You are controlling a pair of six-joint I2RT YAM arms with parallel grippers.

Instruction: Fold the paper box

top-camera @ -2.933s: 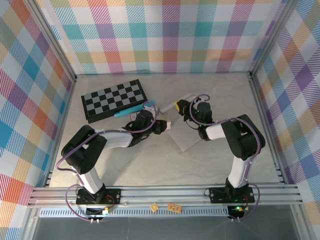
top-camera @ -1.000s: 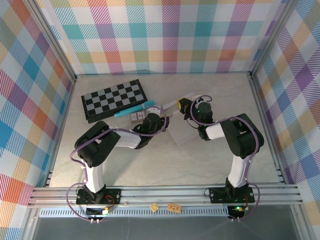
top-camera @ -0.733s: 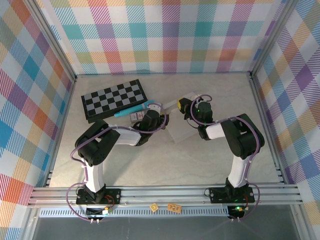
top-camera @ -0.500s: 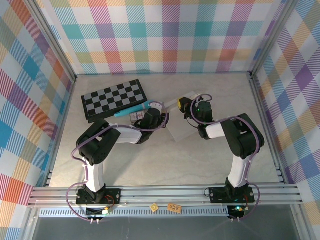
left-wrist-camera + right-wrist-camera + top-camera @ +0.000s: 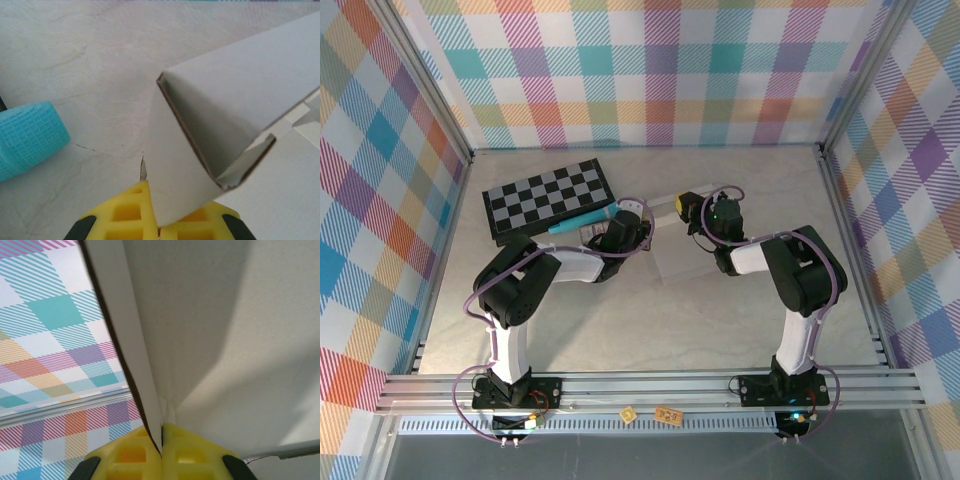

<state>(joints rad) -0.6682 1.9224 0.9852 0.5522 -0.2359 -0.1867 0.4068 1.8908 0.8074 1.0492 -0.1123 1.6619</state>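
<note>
Up close, left wrist shows the paper box (image 5: pixel 235 95) creased upright, unclear overhead.

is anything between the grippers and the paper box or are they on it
Nothing visible does. The left gripper is shut on one edge of the paper box and the right gripper on another. The teal object lies on the table beside it, not touching.

left arm (image 5: pixel 510 300) and right arm (image 5: pixel 802 278): black joint housings, white link tubes, a thin purple cable (image 5: pixel 472 300) looping along each. black base plates (image 5: pixel 515 392), a green light (image 5: pixel 792 415) by the right one. left claw (image 5: pixel 159 220) and right claw (image 5: pixel 161 450) have yellow fingers (image 5: pixel 122 216) with square moulded pockets and black edges.
</note>
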